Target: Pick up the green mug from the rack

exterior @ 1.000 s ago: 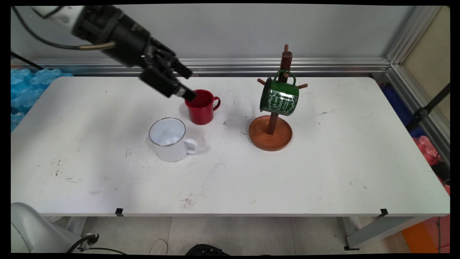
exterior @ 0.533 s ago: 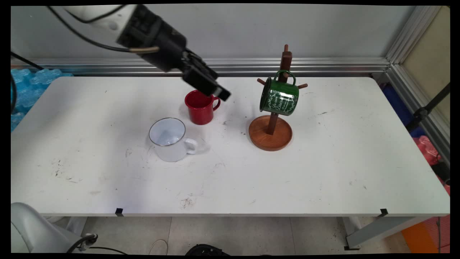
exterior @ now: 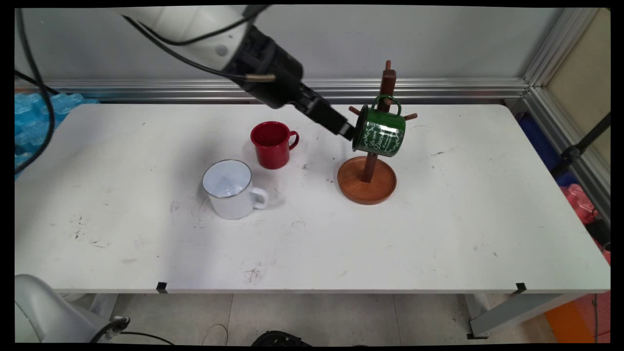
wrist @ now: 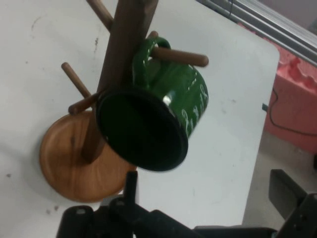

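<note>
A green mug (exterior: 381, 133) hangs by its handle from a peg of the wooden mug tree (exterior: 366, 188), tilted, with its mouth facing left. My gripper (exterior: 346, 130) reaches in from the upper left and its tip is right at that mouth. In the hand view the green mug (wrist: 190, 94) shows its dark inside just above my gripper (wrist: 208, 191), which is open; one finger (wrist: 131, 186) stands below the rim and the other (wrist: 285, 191) is far to the right. The mug tree (wrist: 74, 161) rises behind the mug. Nothing is held.
A red mug (exterior: 271, 145) stands upright left of the tree, and a white mug (exterior: 229, 191) stands nearer the front. Blue bubble wrap (exterior: 34, 117) lies past the table's left end. Pink material (wrist: 297, 74) lies beyond the right end.
The gripper has travelled right, from over the red mug to the green mug's mouth. The mugs and the tree have stayed put.
</note>
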`<state>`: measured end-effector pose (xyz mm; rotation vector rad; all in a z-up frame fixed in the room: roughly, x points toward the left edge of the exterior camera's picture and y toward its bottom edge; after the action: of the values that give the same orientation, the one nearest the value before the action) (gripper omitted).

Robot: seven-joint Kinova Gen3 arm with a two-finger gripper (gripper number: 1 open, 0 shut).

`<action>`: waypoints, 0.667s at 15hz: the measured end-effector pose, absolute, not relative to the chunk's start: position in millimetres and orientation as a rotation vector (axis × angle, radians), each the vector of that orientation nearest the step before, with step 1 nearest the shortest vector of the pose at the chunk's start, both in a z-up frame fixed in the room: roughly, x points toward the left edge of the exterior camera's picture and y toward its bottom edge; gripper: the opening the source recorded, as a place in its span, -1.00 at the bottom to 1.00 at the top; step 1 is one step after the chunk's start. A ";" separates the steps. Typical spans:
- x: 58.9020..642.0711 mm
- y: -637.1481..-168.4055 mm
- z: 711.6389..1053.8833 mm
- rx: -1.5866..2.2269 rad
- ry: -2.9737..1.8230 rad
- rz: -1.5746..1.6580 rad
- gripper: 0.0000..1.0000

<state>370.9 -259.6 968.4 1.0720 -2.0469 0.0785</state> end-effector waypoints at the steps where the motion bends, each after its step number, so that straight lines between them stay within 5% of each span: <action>1: 365.2 -262.3 965.8 1.085 -2.038 0.075 1.00; 10: 325.4 -284.6 940.6 1.162 -1.978 0.038 1.00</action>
<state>325.4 -284.6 940.6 1.1615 -1.9778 0.0377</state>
